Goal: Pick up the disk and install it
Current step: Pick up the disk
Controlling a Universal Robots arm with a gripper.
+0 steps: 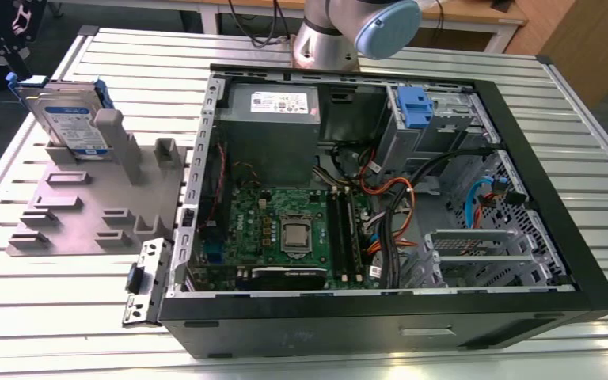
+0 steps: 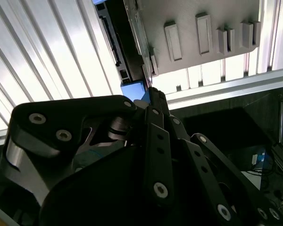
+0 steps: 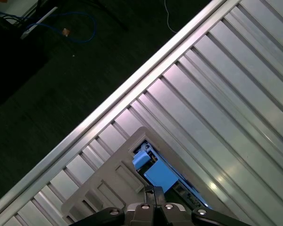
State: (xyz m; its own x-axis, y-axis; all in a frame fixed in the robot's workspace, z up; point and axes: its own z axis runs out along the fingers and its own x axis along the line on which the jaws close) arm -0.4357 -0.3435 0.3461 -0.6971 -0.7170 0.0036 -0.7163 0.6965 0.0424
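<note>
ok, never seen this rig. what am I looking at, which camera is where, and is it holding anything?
One robot arm works over a slatted metal table. The exterior view comes from a camera off the arm; both wrist views ride on the arm and look past its gripper. On the table sit an open computer case and a grey holder, with the disk standing upright in it. The fingers look shut and hold nothing; the first wrist view shows them close to the disk's blue rail.
</note>
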